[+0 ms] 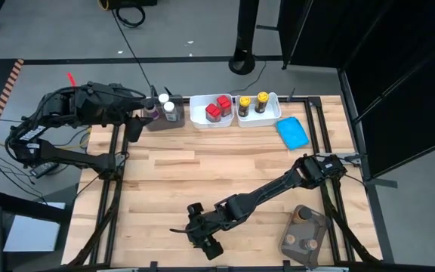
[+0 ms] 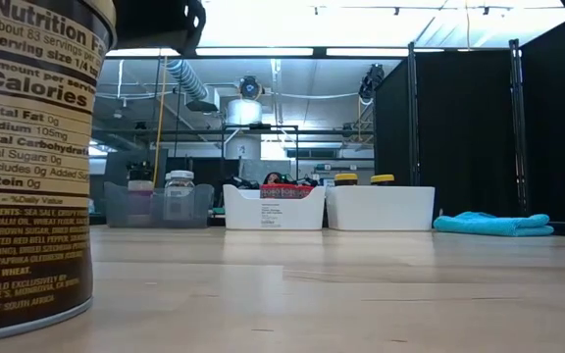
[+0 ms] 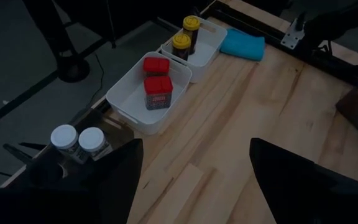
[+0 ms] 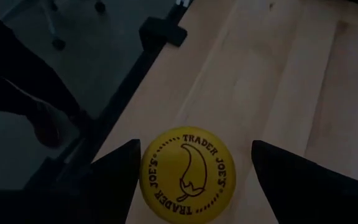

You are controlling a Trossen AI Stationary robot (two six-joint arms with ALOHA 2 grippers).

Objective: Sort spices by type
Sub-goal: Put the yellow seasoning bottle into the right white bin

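at the near edge of the surface (image 1: pixel 202 170), the right pincer (image 1: pixel 202 236) is poised over a yellow-lidded jar (image 4: pixel 187 173); its fingers are seen spread on either side of the lid, apart from it, nothing gripped yet. the jar stands upright close to the low camera, its label (image 2: pixel 27 167) filling the left of that view, apparently awaiting pickup.

along the far edge, sorted stock is held by type: two red-capped jars (image 3: pixel 156 84) in one white tub (image 1: pixel 211 110), two yellow-lidded jars (image 3: pixel 186 36) in the neighbouring white tub (image 1: pixel 257 106), two white-capped jars (image 3: pixel 78 139) in a grey bin (image 1: pixel 165 119). the yellow tub is judged the likely destination.

the left pincer (image 1: pixel 138 121) waits beside the grey bin, wide open, empty.

further jars remain in a second grey bin (image 1: pixel 303 234) at the near right. a blue cloth (image 1: pixel 292 131) lies by the tubs.
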